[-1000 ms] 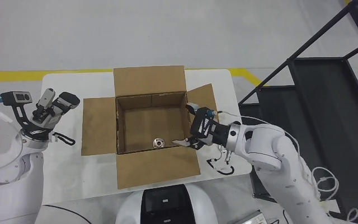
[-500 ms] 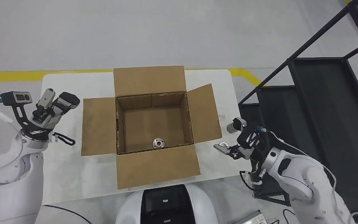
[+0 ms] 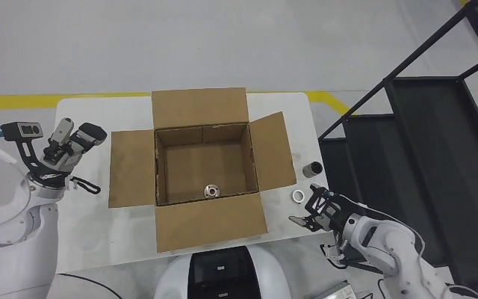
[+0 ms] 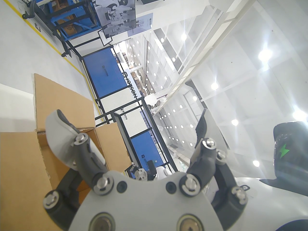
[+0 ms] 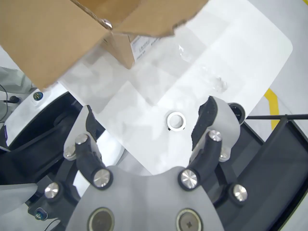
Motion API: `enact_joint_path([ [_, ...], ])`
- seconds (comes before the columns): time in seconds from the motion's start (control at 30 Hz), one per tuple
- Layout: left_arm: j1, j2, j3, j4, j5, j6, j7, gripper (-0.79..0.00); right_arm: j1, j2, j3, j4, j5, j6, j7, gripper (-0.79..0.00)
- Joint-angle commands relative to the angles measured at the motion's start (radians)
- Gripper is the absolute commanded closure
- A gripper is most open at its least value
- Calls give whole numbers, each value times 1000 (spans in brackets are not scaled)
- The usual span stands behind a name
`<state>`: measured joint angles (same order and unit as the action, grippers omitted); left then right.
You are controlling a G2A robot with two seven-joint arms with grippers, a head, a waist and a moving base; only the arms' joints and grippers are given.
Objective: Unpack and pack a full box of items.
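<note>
White table [image 3: 291, 112] carries an open box [image 3: 202, 108], a ring [image 3: 298, 196], a dark cylinder [image 3: 313, 169].

Box [image 3: 205, 168] top open, all four flaps [image 3: 200, 107] folded out: straight-down access. Walls [image 3: 252, 168] hem the sides; one small metal ring [image 3: 210, 191] lies on the box floor by the near wall. Bare table [image 3: 89, 112] strip beside the right flap [image 3: 272, 153] carries a white ring [image 3: 298, 196] and a dark cylinder [image 3: 314, 170] at the edge, right gripper [image 3: 308, 208] spread wide just beside them. Black stair frame [image 3: 403, 134] stands close beyond that edge.
</note>
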<state>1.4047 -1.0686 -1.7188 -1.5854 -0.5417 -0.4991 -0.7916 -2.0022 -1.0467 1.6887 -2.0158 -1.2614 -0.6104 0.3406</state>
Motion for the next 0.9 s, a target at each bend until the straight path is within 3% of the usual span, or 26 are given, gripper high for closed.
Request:
enact_joint_path([
  [0.0, 0, 0, 0, 0, 0, 0, 0, -785, 23, -1, -21, 30, -19, 24, 9, -785],
  [0.3, 0, 0, 0, 0, 0, 0, 0, -785, 153, -10, -154, 164, -96, 119, 115, -785],
  [0.43, 0, 0, 0, 0, 0, 0, 0, -785, 229, -21, -218, 234, -46, 170, 157, -785],
  [0.7, 0, 0, 0, 0, 0, 0, 0, -785, 323, -31, -268, 357, 19, 214, 203, -785],
  [0.87, 0, 0, 0, 0, 0, 0, 0, -785, 330, -32, -267, 391, 49, 216, 181, -785],
])
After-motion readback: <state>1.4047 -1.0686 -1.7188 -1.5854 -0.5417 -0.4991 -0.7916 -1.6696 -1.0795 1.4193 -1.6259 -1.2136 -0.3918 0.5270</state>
